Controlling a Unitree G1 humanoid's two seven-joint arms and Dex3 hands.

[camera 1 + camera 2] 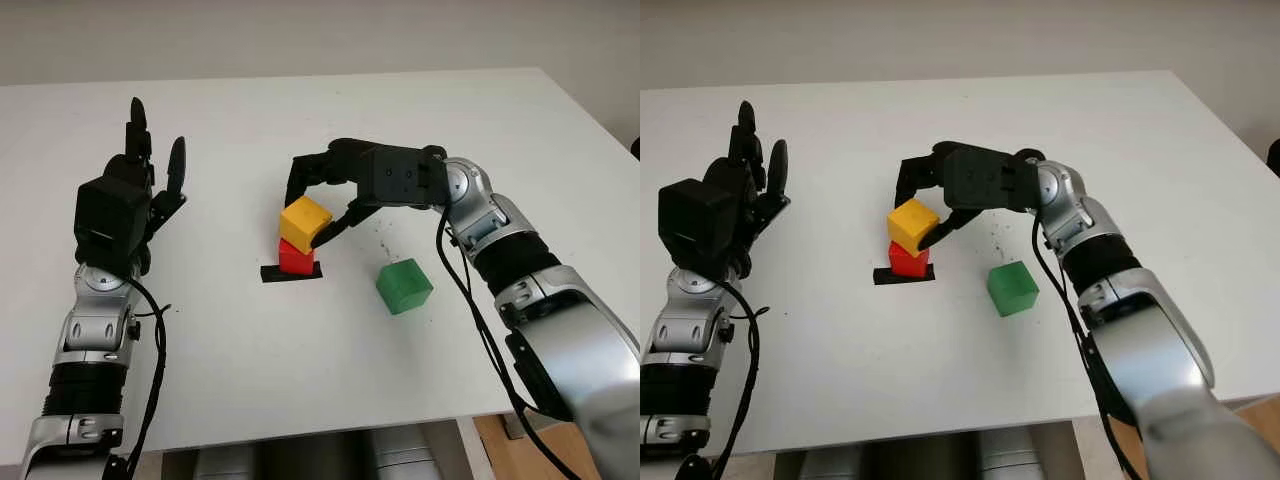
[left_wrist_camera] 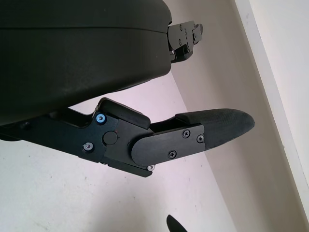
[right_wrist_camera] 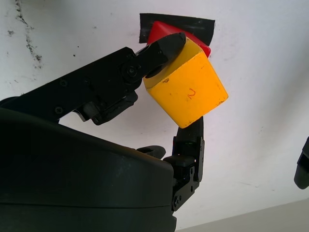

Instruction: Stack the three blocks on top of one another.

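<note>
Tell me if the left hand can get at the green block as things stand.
Probably not easily. The left hand is open, raised at the table's far left; the green block lies beyond the red block and yellow block, and the right hand grips the yellow one.

Both head eyes look forward and down from the near edge, sharing the whole white desk [image 1: 300, 370]. The left wrist camera sits tight against its hand's shell, facing the far wall. The right wrist camera looks closely down past its fingers [image 3: 159, 53] at the desk.
</note>
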